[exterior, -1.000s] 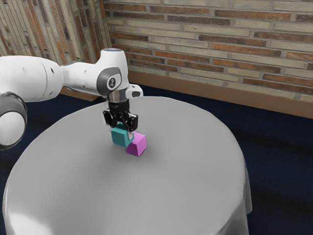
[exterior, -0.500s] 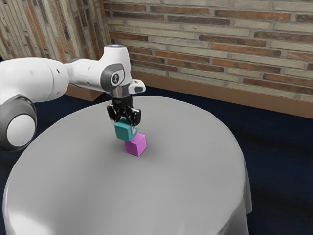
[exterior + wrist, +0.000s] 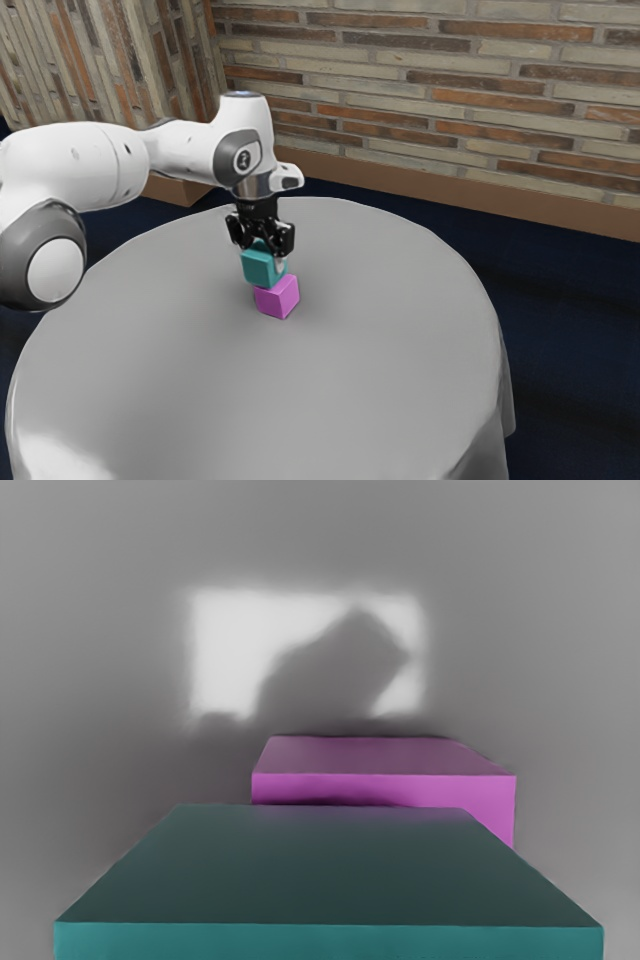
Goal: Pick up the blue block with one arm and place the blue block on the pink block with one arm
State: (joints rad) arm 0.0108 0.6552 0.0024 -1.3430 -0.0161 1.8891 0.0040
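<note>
Fingers [image 3: 284, 240] parted block-wide, clamped on two sides of blue block [image 3: 262, 267], which hangs just above pink block [image 3: 277, 297] on the bench [image 3: 400, 350]; contact unclear. Wrist view adds a bright patch [image 3: 230, 650] and a shadow [image 3: 340, 665] beyond the pink block.

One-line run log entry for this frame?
phase: place | hand: shut on teal block | teal block: held over pink block, contact unclear | release: not yet
</note>
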